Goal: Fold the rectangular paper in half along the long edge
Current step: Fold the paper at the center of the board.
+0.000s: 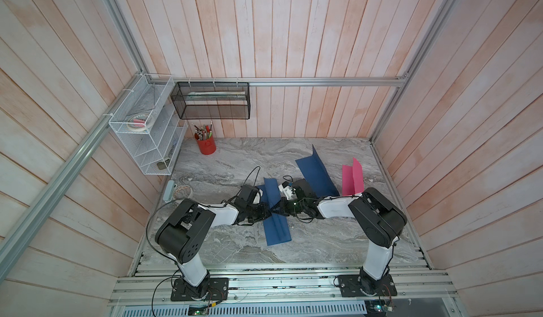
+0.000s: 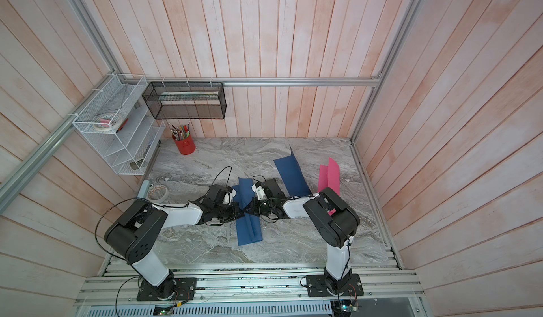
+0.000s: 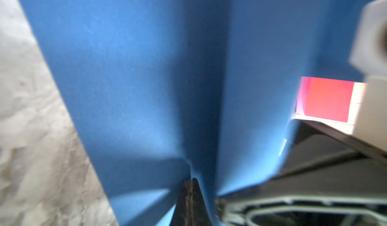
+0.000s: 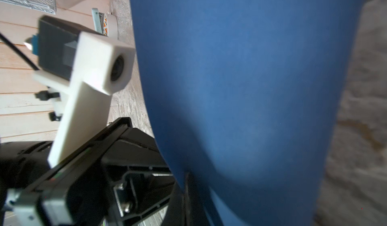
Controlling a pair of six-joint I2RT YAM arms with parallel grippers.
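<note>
Mid-table, the left gripper (image 1: 266,211) and right gripper (image 1: 281,209) pinch closed on the blue paper (image 1: 277,230) at its crease. The marble table (image 1: 323,248) lies bare toward its front edge. Papers: two blue, counting the second blue sheet (image 1: 316,174), and one pink sheet (image 1: 351,177).

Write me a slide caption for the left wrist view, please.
Left gripper pinches the blue paper at its crease; pink paper lies beyond.
</note>
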